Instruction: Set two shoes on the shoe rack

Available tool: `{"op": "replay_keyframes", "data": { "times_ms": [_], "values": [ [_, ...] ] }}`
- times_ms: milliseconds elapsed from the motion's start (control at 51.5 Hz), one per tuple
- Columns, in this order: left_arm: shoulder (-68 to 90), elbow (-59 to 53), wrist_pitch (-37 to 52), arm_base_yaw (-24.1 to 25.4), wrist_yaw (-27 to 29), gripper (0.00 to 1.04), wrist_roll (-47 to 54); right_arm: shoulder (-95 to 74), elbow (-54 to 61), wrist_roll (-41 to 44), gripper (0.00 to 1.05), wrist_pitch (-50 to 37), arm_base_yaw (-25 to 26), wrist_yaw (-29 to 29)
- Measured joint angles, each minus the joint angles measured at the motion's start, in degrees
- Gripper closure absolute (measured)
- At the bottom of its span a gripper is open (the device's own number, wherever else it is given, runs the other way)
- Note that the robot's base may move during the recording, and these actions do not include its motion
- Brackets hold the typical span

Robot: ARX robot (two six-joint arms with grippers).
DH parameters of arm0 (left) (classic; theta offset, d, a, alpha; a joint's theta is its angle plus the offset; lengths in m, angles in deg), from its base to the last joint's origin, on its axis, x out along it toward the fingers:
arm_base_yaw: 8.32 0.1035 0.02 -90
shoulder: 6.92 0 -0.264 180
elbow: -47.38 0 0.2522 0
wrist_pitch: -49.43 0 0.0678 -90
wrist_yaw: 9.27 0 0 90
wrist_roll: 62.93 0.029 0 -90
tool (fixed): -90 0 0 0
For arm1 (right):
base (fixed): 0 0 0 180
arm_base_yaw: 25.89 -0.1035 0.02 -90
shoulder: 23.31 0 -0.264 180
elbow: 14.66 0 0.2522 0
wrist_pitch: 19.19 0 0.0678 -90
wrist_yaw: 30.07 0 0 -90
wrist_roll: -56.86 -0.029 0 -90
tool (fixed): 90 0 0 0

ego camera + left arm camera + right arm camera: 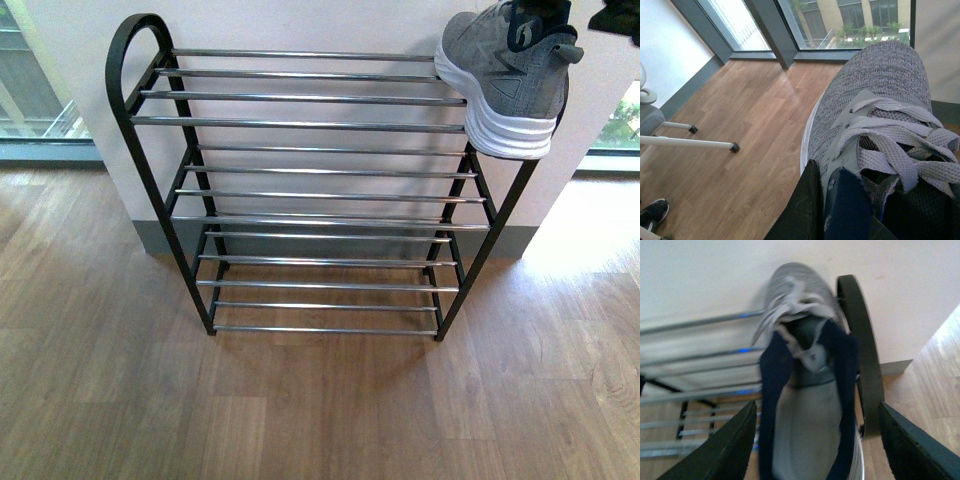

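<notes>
One sneaker [505, 80] sat toe toward the wall [300, 25] across the right end of the shoe rack's [300, 125] top rods, the right fingers [715, 450] spread wide either side of it and gripping nothing, while the left fingers [802, 210] pinched the second sneaker [875, 100] by its collar, toe pointing away, above the floor [740, 125].

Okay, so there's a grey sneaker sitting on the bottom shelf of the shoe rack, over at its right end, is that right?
Not quite. The grey sneaker is at the right end of the shoe rack, but it sits on the top shelf, not the bottom one. The front view shows this, with the white sole hanging over the front rod.
</notes>
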Motion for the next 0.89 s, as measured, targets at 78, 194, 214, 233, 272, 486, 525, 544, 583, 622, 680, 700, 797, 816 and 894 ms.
{"op": "replay_keyframes", "data": {
  "times_ms": [78,194,214,233,272,486,525,544,583,622,680,700,797,816,894],
  "values": [
    [0.0,0.0,0.0,0.0,0.0,1.03,0.0,5.18,4.09,5.68,0.21,-1.05,1.07,-0.39],
    [0.0,0.0,0.0,0.02,0.02,1.03,-0.02,14.03,13.27,15.54,0.11,-12.22,6.23,-1.77],
    [0.0,0.0,0.0,0.0,0.02,1.03,-0.02,14.82,14.91,15.5,0.15,-16.41,6.86,-4.28],
    [-0.02,0.0,0.0,0.0,0.02,1.03,0.0,15.47,16.61,15.08,0.18,-20.48,7.45,-6.49],
    [0.0,0.0,0.0,0.0,0.0,1.03,0.0,17.25,21.55,14.25,0.27,-29.16,7.89,-10.32],
    [0.0,0.0,0.0,-0.04,-0.17,1.03,-0.02,24.94,38.69,13.55,0.63,-40.72,4.72,-11.47],
    [0.0,0.0,0.0,-0.04,-0.15,1.03,-0.02,26.16,40.48,13.55,0.69,-41.27,4.57,-11.23],
    [0.0,0.0,0.0,-0.04,-0.11,1.03,-0.02,26.99,41.62,13.55,0.72,-41.64,4.44,-11.06],
    [0.0,0.0,0.0,-0.04,0.02,1.03,-0.02,28.63,43.82,13.53,0.79,-42.23,4.31,-10.56],
    [0.0,0.0,0.0,-0.04,0.07,1.03,-0.02,29.81,45.38,13.53,0.84,-42.6,4.28,-9.99],
    [0.0,0.0,0.0,-0.04,0.07,1.03,-0.02,31.67,47.78,13.49,0.93,-43.01,4.15,-9.64],
    [0.0,0.0,0.0,-0.04,0.07,1.03,-0.02,32.39,48.68,13.46,0.97,-43.17,4.0,-9.55],
    [0.0,0.0,0.0,-0.04,0.0,1.03,0.0,35.5,52.35,13.35,1.03,-43.41,3.21,-9.4],
    [0.0,0.0,0.0,-0.04,-0.02,1.03,-0.02,36.15,53.05,13.33,1.03,-43.41,3.08,-9.33],
    [0.0,0.0,0.0,-0.04,-0.04,1.03,-0.02,38.56,55.43,13.29,1.03,-43.41,1.4,-6.49]
  ]
}}
